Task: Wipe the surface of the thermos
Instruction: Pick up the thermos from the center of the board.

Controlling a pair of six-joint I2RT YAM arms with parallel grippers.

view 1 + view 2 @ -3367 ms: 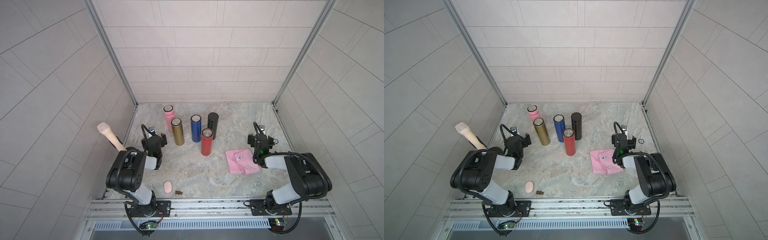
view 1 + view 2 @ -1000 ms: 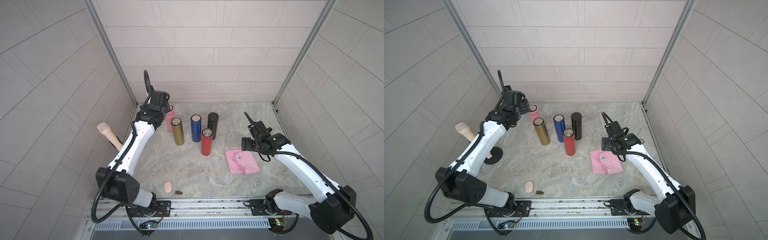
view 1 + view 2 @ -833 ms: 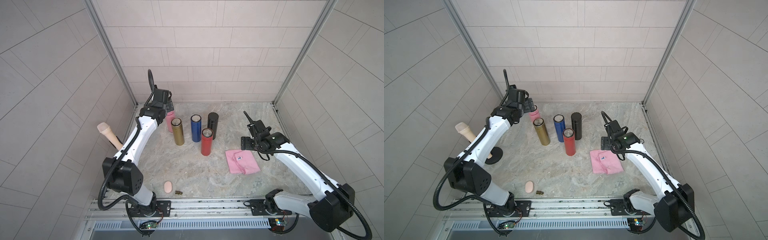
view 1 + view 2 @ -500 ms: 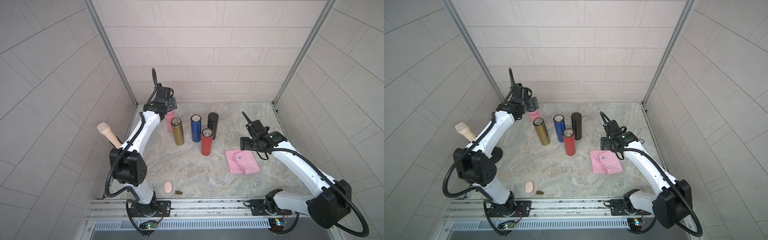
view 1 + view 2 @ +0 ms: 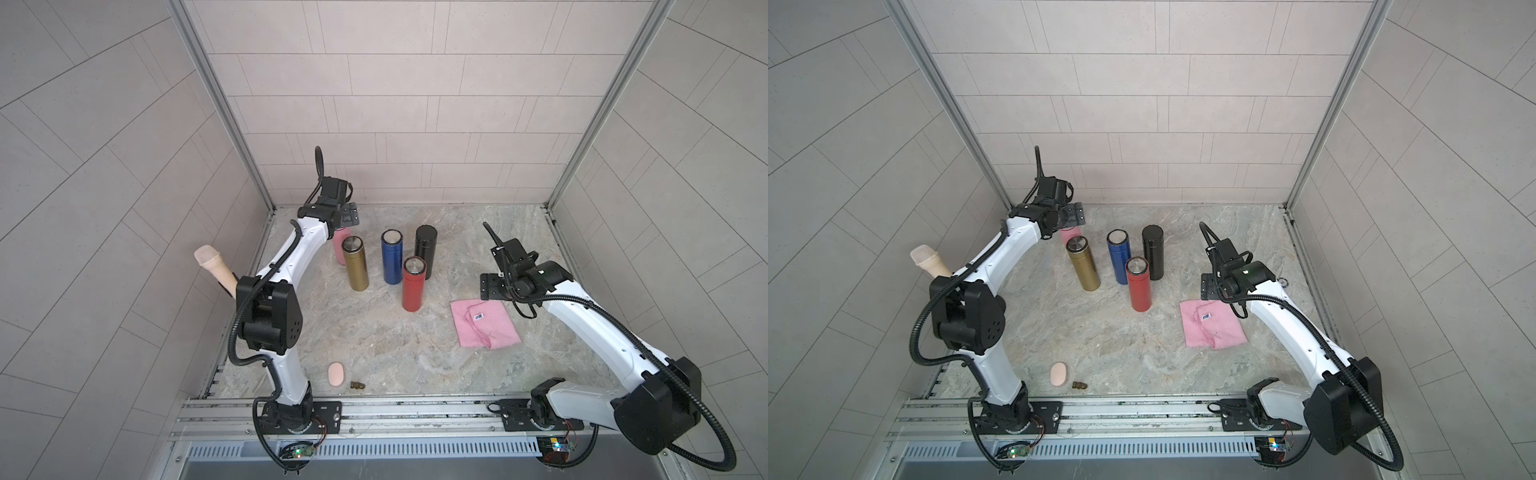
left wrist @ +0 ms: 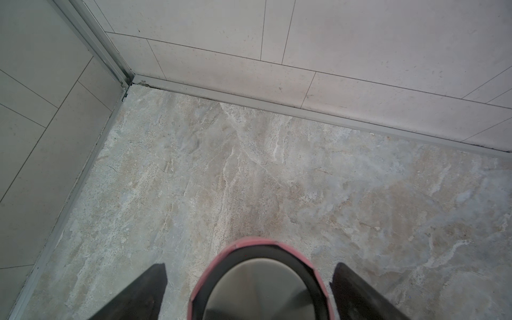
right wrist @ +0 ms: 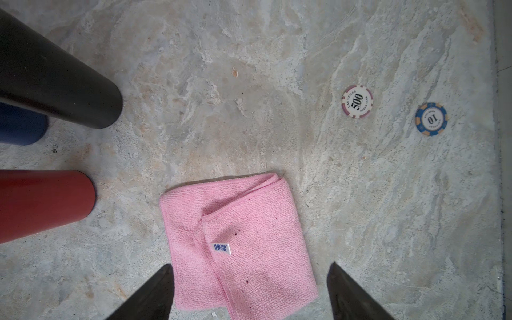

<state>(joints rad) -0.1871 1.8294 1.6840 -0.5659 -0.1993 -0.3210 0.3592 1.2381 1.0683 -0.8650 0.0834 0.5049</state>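
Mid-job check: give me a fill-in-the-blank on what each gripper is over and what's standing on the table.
1. The left gripper hangs open over a thermos whose body is ____.
2. The open right gripper hangs over the folded pink ____.
3. In all, ____ thermoses stand upright on the table.
Missing words: pink; cloth; five.

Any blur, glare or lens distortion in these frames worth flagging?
Both top views: slight wide-angle bowing of the wall tiles, light even, shadows faint. Left wrist view: pink thermos too near, soft; fingers mere dark shapes. Right wrist view: pink cloth and poker chips sharp; black thermos stretched at the edge.
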